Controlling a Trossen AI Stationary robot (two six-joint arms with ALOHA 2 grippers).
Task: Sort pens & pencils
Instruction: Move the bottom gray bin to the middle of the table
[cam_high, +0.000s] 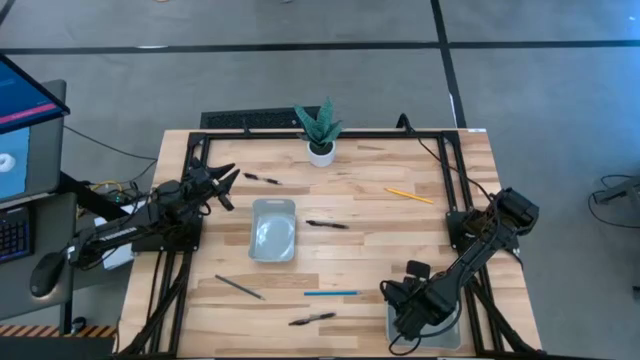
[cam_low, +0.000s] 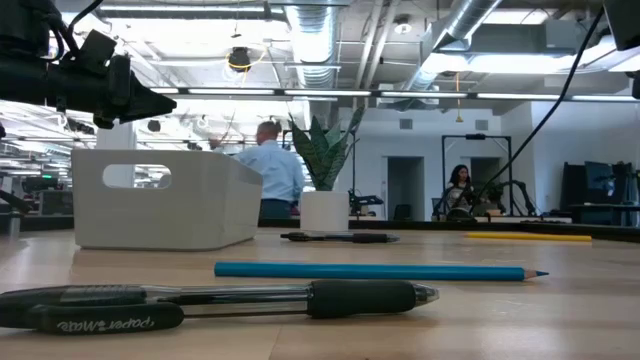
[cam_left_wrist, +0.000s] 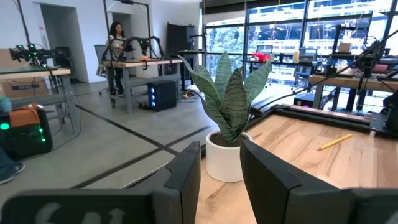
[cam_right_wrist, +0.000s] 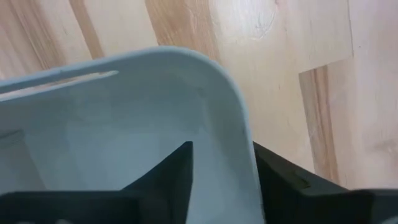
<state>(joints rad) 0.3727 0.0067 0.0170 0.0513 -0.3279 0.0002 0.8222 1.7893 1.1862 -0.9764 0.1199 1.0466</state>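
Three black pens lie flat on the wood: one far left (cam_high: 262, 179), one mid-table (cam_high: 327, 224), one near the front edge (cam_high: 312, 319), which fills the low view (cam_low: 250, 298). The yellow pencil (cam_high: 409, 195), the blue pencil (cam_high: 332, 293) and the dark grey pencil (cam_high: 239, 287) also lie flat. A pale grey tray (cam_high: 273, 229) stands at the centre. My left gripper (cam_high: 224, 185) hovers part open over the table's left side. My right gripper (cam_high: 420, 312) is low over a second grey tray (cam_high: 450, 330) at the near right corner. My right gripper (cam_right_wrist: 224, 180) has the second tray by its side wall close to a rounded corner (cam_right_wrist: 239, 134). One finger (cam_right_wrist: 177, 171) is inside the tray and the other (cam_right_wrist: 280, 183) outside, coming from above. The tray's bottom rests on the table.
A potted plant (cam_high: 320, 130) stands at the far edge, straight ahead in the left wrist view (cam_left_wrist: 227, 124). A black frame rail (cam_high: 330, 134) runs round the tabletop. A black pen lies between the centre tray and the yellow pencil. People show in the room beyond.
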